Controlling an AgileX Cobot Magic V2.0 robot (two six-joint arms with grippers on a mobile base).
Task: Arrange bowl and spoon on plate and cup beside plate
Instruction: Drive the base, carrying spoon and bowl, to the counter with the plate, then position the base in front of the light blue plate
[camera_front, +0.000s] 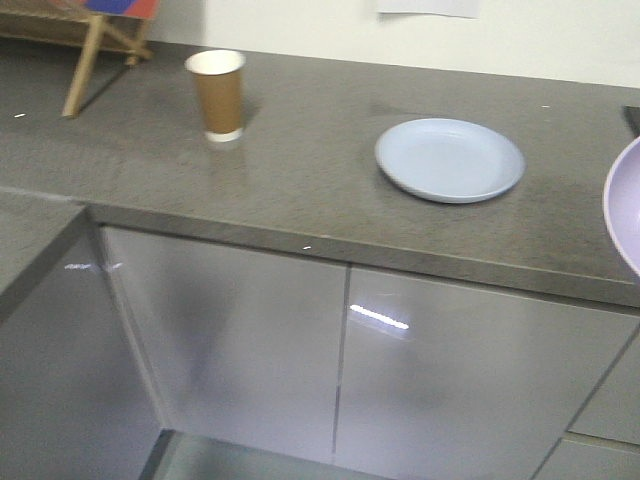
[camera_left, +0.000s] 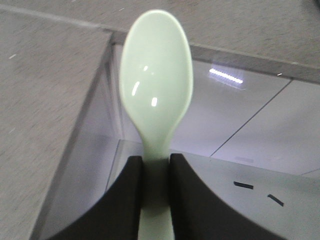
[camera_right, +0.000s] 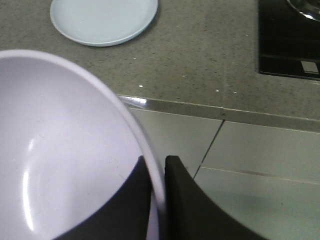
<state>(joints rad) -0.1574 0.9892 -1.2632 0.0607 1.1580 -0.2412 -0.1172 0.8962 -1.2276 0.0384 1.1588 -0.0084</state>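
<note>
The pale blue plate (camera_front: 450, 158) lies bare on the grey counter, also at the top of the right wrist view (camera_right: 104, 20). The brown paper cup (camera_front: 217, 94) stands upright at the counter's back left. My left gripper (camera_left: 156, 161) is shut on the mint-green spoon (camera_left: 156, 80), held by its handle with the head pointing away, off the counter's front above the cabinet fronts. My right gripper (camera_right: 157, 163) is shut on the rim of the lavender bowl (camera_right: 65, 150), one finger inside and one outside. The bowl's edge (camera_front: 627, 205) shows at the right border of the front view.
A black cooktop (camera_right: 289, 37) sits at the counter's right. A wooden stand (camera_front: 95, 45) stands at the back left. The counter's front edge (camera_front: 330, 245) runs above grey cabinet doors (camera_front: 240, 340), and a side counter (camera_left: 40, 100) meets it at a corner on the left.
</note>
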